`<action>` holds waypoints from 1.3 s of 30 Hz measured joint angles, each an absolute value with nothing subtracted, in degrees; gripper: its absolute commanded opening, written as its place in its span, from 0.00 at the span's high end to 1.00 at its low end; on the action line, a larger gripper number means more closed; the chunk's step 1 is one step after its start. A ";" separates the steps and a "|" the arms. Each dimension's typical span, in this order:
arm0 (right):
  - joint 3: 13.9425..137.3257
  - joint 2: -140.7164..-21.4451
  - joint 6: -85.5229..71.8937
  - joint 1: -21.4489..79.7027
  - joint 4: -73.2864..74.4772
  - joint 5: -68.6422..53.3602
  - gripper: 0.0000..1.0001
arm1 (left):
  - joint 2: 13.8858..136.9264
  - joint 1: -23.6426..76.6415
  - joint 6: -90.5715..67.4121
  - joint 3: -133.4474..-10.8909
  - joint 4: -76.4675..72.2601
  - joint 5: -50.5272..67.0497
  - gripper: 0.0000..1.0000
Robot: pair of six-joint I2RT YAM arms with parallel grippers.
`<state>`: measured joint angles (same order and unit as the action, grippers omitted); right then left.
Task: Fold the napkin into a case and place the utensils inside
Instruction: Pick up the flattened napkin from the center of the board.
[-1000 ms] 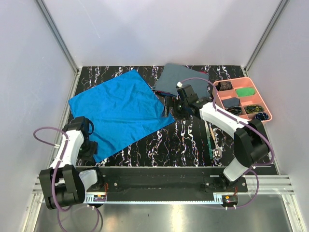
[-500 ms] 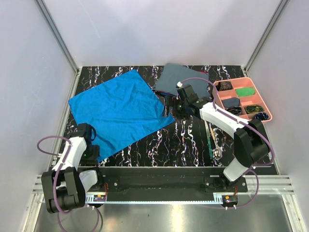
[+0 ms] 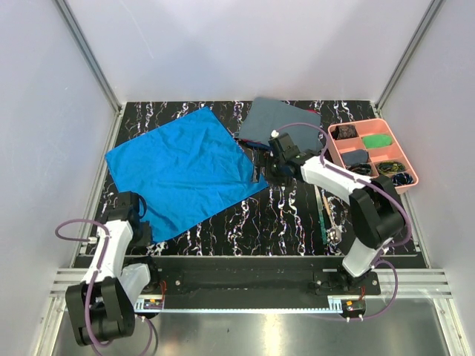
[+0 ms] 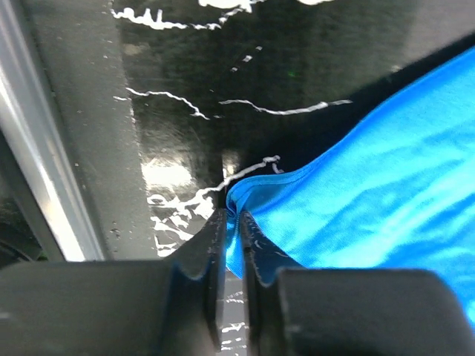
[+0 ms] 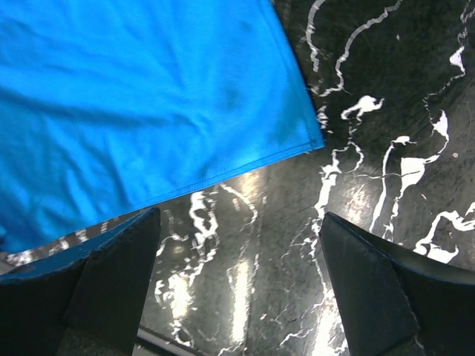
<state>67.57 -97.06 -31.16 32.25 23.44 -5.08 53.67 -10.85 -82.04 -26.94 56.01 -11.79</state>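
Note:
The bright blue napkin (image 3: 182,170) lies spread flat on the black marbled table, one corner pointing at the near edge. My left gripper (image 3: 142,231) is at that near corner, and in the left wrist view it (image 4: 234,222) is shut on the bunched hem of the napkin (image 4: 371,185). My right gripper (image 3: 261,172) stands open over the napkin's right corner; in the right wrist view it (image 5: 241,252) straddles bare table just below the napkin (image 5: 133,96). The utensils (image 3: 324,215), one green-handled, lie near the right arm. No case is in view.
A dull grey-blue cloth (image 3: 278,119) lies at the back, behind the right gripper. A pink compartment tray (image 3: 407,154) with small items sits at the right edge. A metal rail (image 4: 44,170) borders the table beside my left gripper. White walls close the sides.
My left gripper has lowered at the napkin's near corner and closed on it. The right gripper has shifted slightly left and stays open.

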 measured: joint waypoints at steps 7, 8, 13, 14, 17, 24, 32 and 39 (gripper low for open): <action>67.68 -102.26 -31.38 32.25 25.02 -0.54 0.18 | 48.58 -10.85 -79.77 -27.14 56.12 -10.59 1.00; 67.96 -102.98 -31.38 32.25 25.80 0.32 0.23 | 48.01 -10.83 -79.11 -27.38 56.29 -10.44 1.00; 69.87 -105.95 -31.27 32.25 28.16 3.64 0.28 | 46.26 -10.85 -75.72 -29.19 56.60 -10.35 1.00; 70.30 -106.32 -31.22 32.25 28.56 4.14 0.28 | 45.93 -10.85 -75.20 -29.45 56.55 -10.37 1.00; 72.47 -107.90 -30.92 32.25 29.50 5.58 0.32 | 45.17 -10.85 -74.28 -29.63 56.62 -10.33 1.00; 77.67 -113.01 -31.16 32.60 30.28 8.60 0.37 | 44.80 -10.85 -72.71 -29.63 56.90 -9.58 1.00; 80.95 -115.61 -31.68 34.92 32.88 12.21 0.43 | 43.11 -10.85 -71.57 -29.74 56.93 -9.58 1.00; 82.17 -116.75 -33.34 36.99 33.82 15.42 0.55 | 41.65 -10.85 -71.33 -30.00 56.93 -9.47 1.00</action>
<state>82.17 -116.75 -33.34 36.99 33.82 15.42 41.65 -10.85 -71.33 -30.00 56.93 -9.47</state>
